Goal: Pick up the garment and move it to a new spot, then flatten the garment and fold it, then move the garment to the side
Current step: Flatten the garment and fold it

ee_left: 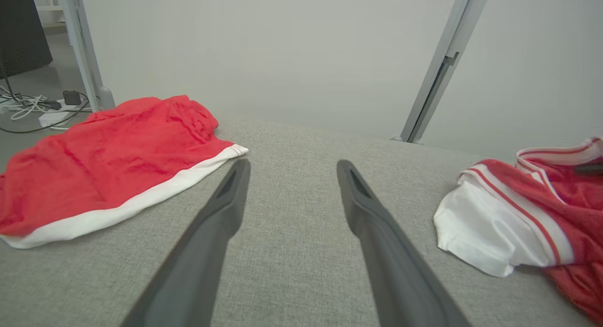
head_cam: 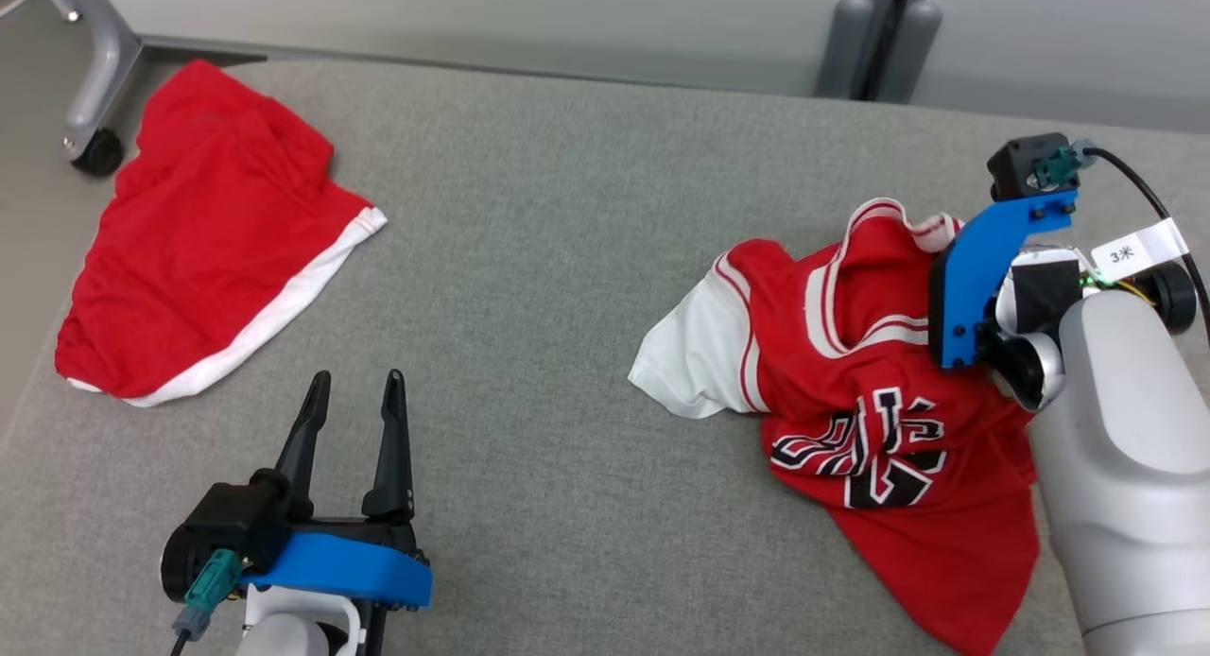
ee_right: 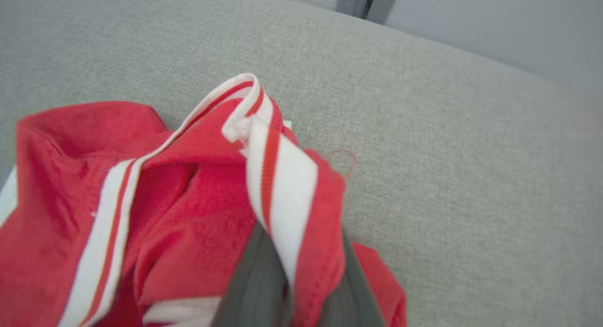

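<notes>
Garment [head_cam: 851, 372]: red jersey with striped trim and a black-and-white print; I see it crumpled in a heap on the right side of the grey tabletop [head_cam: 567, 259], with a white sleeve [head_cam: 690, 363] spilling toward the middle.
Risk, thin hold: I judge the pinch takes only the striped trim [ee_right: 278, 176] and a fold of the red cloth beside it. A quick lift could pull it out of the jaws.
Risk, drag: most of the jersey lies on the tabletop, and its lower hem runs beside my right forearm [head_cam: 1115, 429]. The hanging bulk may snag there or twist as it rises.
Risk, tangle: lifted by one point, the heap may bunch further, making it harder to flatten at the new spot.
Risk, neighbour: the red shorts [head_cam: 208, 250] lie well apart at the far left. I count little danger there unless the new spot overlaps them.
Right gripper [ee_right: 301, 251]: jaws drawn close together, clamped on the fold of striped trim at the top of the heap.
Left gripper [head_cam: 357, 391]: jaws spread wide, holding nothing, over bare tabletop between shorts and jersey, touching neither.
</notes>
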You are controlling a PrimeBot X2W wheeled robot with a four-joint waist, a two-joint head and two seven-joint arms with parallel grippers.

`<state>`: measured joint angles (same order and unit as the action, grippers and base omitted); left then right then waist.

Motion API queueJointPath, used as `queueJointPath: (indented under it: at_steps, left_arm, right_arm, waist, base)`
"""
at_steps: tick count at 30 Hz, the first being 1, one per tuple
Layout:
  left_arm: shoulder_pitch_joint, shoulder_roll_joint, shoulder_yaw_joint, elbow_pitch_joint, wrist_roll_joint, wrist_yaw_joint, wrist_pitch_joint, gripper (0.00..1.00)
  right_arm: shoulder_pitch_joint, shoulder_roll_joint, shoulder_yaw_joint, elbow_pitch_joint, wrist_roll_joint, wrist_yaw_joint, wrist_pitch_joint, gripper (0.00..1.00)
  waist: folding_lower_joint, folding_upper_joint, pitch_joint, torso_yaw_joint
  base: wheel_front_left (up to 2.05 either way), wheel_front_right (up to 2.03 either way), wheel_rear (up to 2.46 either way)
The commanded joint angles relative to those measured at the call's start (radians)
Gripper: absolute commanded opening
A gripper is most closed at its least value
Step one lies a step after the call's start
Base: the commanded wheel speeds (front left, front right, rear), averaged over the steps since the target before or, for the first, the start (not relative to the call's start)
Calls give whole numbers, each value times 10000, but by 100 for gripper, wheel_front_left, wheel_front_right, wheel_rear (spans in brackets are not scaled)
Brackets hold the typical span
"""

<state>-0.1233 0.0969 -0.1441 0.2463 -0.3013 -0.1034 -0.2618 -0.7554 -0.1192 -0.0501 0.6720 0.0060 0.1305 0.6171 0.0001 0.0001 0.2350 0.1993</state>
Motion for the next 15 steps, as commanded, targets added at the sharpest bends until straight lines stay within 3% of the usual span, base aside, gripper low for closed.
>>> queueJointPath:
  at_steps: [1,9,15]
  left_arm:
    - [40,14,19,1,30,-16,-47,100]
    - [358,-68,181,-44,125,-89,-46,100]
    - [326,-165,308,-219,243,-68,-46,100]
  right_arm:
    - [-109,-51,97,-128,101,5,-98,0]
    - [-811,-101,1882,-1803,1594,5,-996,0]
    - [-2369,-295,3413,-2617,2554,3,-1800,0]
  waist:
    - [-1,-1,-242,-205]
    - [-1,-1,-1032,-452]
    - [-1,-1,-1039,-336]
  base:
    - [0,0,0]
    - [0,0,0]
    - [0,0,0]
